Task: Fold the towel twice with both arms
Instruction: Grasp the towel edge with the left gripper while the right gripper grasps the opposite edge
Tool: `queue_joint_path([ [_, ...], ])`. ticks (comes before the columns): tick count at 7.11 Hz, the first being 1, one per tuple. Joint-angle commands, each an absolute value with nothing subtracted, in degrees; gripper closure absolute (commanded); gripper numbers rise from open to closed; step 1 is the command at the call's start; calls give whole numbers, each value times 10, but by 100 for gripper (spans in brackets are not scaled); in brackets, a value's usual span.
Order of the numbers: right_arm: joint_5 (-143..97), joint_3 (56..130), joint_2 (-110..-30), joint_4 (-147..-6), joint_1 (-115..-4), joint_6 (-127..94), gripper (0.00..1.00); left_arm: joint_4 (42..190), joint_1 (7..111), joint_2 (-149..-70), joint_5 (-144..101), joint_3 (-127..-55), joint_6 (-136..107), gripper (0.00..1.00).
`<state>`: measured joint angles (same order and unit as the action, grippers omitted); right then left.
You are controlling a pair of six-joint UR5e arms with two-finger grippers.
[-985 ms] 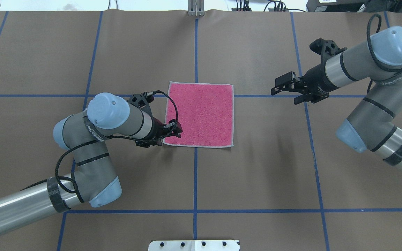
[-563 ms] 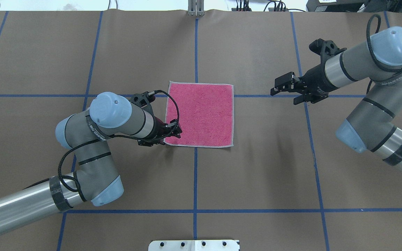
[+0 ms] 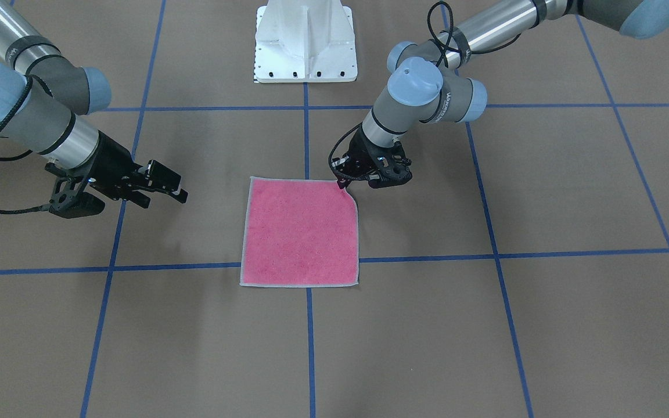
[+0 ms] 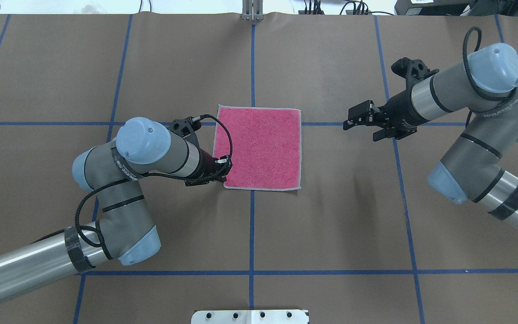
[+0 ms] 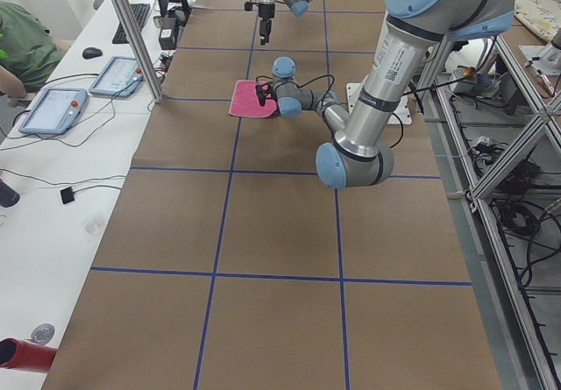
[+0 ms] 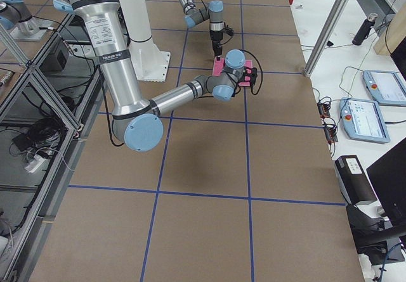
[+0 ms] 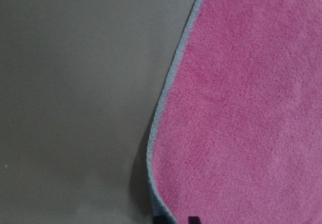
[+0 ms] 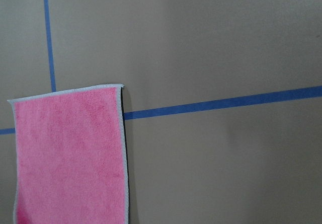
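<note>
Left end effector (image 4: 224,175) grips towel (image 4: 261,146) near-left corner.

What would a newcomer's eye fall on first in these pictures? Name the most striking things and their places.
The bright pink towel lies flat in the middle of the brown table, which is gridded with blue tape. The left gripper is down at the towel's near-left corner, its fingers pinching it, while the right gripper hangs open to the towel's right, touching nothing.

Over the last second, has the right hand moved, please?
Yes, the right hand has edged toward the towel, farther past the vertical blue tape line, in the overhead view.
</note>
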<state>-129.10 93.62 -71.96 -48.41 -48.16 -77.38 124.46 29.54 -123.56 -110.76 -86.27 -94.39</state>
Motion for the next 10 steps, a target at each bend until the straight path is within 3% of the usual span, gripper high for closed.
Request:
queue_joint_path([
  [1,-1261,937,-709,-483,-455,-806,1,1244,297,-1236,-1108,-864,-945,100],
  [6,-1110,919,-659,-487,-332,-940,2,1245,301,-1237,-1108,-867,-946,100],
  [10,-1104,891,-629,-492,-305,-988,2,1245,301,-1237,-1109,-870,-947,100],
])
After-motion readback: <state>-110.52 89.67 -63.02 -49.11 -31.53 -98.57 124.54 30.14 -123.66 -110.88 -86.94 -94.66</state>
